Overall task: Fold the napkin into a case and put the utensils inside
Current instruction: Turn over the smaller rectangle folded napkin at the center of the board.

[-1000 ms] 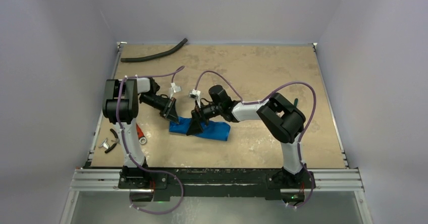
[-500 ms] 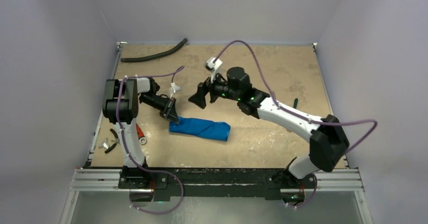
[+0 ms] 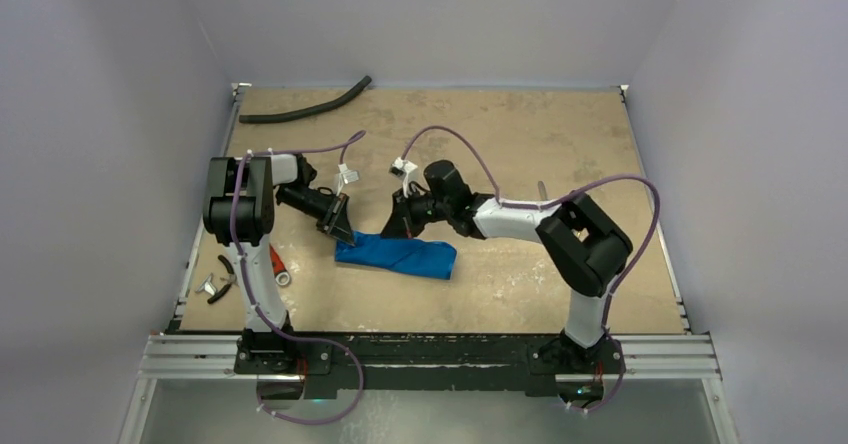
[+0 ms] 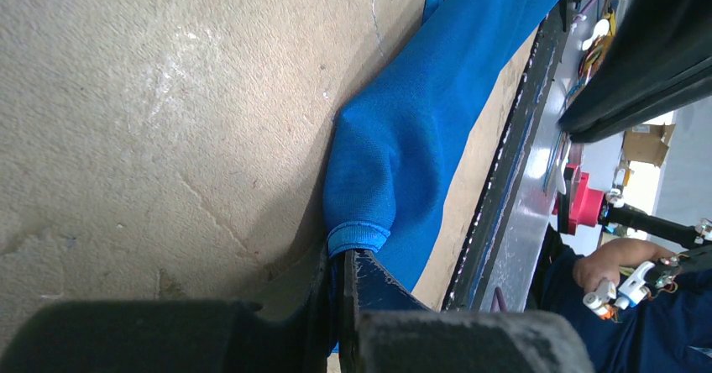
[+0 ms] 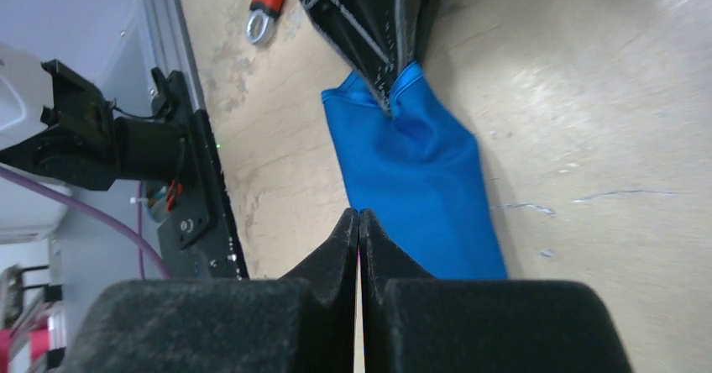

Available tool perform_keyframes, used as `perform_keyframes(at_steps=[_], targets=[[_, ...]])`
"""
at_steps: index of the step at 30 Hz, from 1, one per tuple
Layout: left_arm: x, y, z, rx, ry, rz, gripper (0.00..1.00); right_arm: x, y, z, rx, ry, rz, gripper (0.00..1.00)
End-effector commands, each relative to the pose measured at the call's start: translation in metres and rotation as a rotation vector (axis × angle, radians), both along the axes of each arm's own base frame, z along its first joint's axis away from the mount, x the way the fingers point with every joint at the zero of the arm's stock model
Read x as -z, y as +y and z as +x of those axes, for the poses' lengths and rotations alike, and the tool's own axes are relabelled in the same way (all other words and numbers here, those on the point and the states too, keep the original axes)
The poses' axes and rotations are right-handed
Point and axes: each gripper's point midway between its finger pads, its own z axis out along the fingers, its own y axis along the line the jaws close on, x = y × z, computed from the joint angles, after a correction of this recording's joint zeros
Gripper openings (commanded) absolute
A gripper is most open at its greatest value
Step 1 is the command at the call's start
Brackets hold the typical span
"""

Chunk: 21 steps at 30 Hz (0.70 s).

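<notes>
The blue napkin (image 3: 396, 256) lies as a narrow folded oblong case on the table, seen also in the left wrist view (image 4: 403, 129) and the right wrist view (image 5: 416, 180). My left gripper (image 3: 343, 232) is shut on the napkin's hemmed left end, and its tips (image 4: 340, 260) pinch the hem. My right gripper (image 3: 392, 230) hovers over the napkin's far edge near its middle. Its jaws (image 5: 358, 218) are pressed together with nothing between them. A thin grey utensil shows on the table behind the right arm.
A black hose (image 3: 305, 109) lies at the far left corner. A red-handled wrench (image 3: 277, 264) and black-handled pliers (image 3: 222, 276) rest by the left arm's base. The metal rail (image 3: 430, 349) runs along the near edge, and walls enclose the table.
The right gripper, open on the napkin a second ago, lifted away toward the far side, then came back down beside the napkin and shut. The left gripper and napkin have not moved.
</notes>
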Motion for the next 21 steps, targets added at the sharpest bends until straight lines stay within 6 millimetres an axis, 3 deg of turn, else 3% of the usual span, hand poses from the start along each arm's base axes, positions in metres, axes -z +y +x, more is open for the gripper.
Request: perform_keyframes(at_steps=[1, 8, 15, 19, 21], targets=[[0.025, 0.015, 0.009, 0.031, -0.078, 0.075, 0.00, -0.027, 0.024, -0.026, -0.129, 0.043, 0.176, 0.00], [0.028, 0.016, 0.008, 0.034, -0.075, 0.085, 0.00, 0.023, 0.036, -0.032, -0.134, 0.121, 0.110, 0.00], [0.026, 0.017, 0.013, 0.031, -0.081, 0.094, 0.00, 0.098, 0.026, -0.030, -0.065, 0.250, -0.045, 0.00], [0.021, 0.023, 0.017, 0.028, -0.109, 0.128, 0.25, 0.125, 0.017, -0.031, -0.020, 0.274, -0.114, 0.00], [0.016, 0.028, 0.021, 0.022, -0.129, 0.150, 0.33, 0.133, 0.012, -0.032, -0.012, 0.284, -0.136, 0.00]])
